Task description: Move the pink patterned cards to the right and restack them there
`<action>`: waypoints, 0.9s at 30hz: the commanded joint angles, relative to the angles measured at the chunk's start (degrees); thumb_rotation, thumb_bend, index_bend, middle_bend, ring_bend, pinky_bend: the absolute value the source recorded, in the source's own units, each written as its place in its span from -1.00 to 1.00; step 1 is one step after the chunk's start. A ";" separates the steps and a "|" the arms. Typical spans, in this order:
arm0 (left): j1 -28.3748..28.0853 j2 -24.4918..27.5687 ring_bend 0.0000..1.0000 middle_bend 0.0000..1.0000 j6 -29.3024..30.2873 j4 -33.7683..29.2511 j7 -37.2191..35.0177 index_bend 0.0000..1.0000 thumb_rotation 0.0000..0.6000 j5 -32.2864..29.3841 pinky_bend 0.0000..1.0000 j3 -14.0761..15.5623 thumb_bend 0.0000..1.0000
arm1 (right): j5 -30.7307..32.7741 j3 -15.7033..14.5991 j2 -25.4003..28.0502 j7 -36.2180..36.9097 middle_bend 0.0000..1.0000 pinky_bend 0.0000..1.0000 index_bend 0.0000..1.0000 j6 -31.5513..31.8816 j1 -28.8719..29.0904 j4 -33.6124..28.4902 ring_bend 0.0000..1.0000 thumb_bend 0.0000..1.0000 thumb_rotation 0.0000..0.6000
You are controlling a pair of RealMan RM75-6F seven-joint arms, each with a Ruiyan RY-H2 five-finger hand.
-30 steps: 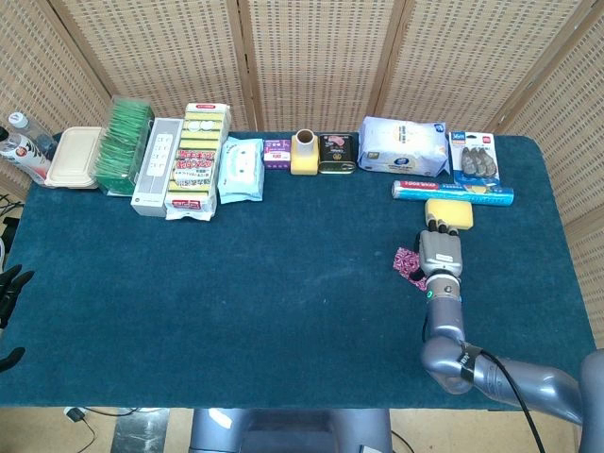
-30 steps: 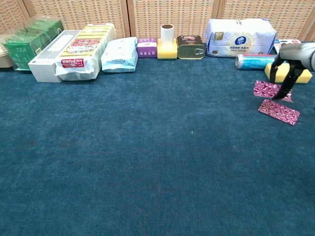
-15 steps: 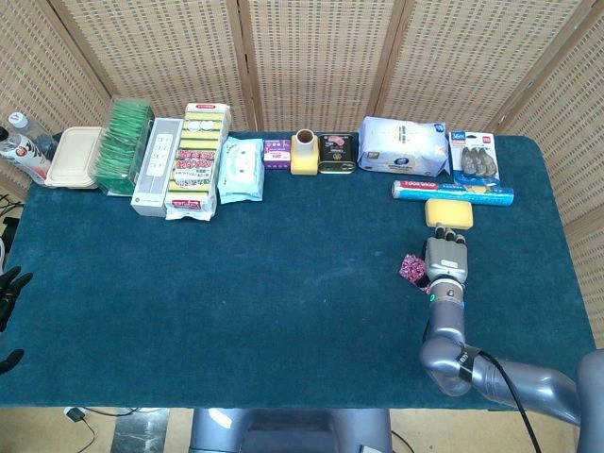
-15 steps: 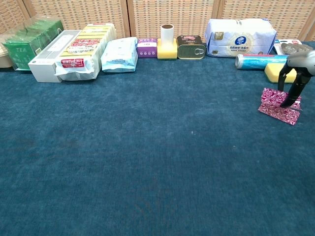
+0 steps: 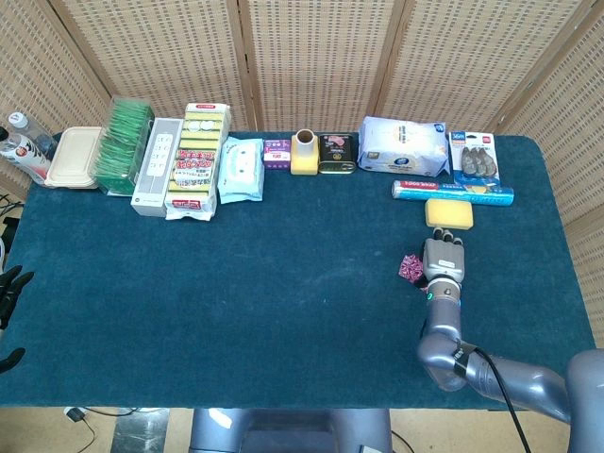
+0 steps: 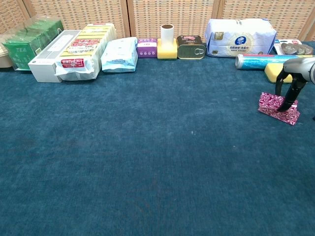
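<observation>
Your right hand [image 6: 291,89] down on the pink patterned cards [image 6: 278,107] at table's right side, fingers [image 6: 288,101] pinching a raised card over the one lying flat, just in front of the yellow sponge [image 5: 448,213], left hand [image 5: 9,291] off table's left edge, fingers apart, holding nothing

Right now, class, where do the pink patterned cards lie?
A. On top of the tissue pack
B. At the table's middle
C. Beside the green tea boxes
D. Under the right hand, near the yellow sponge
D: the pink patterned cards sit stacked beneath the right hand, just in front of the yellow sponge.
</observation>
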 commanded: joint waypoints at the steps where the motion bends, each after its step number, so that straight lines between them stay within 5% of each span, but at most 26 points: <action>1: 0.04 -0.08 -1.00 -1.00 0.07 -0.09 0.30 -1.00 1.00 -0.18 -0.83 -0.06 -0.81 | 0.74 0.11 -0.44 -0.43 -1.00 -0.82 -0.14 -0.36 0.03 0.76 -1.00 -0.47 1.00; 27: 0.25 0.03 -1.00 -1.00 0.46 0.04 -0.27 -1.00 1.00 0.09 -0.84 0.00 -0.81 | 2.24 0.71 -0.98 -2.36 -1.00 -0.82 -0.20 0.08 -0.25 1.38 -1.00 -0.46 1.00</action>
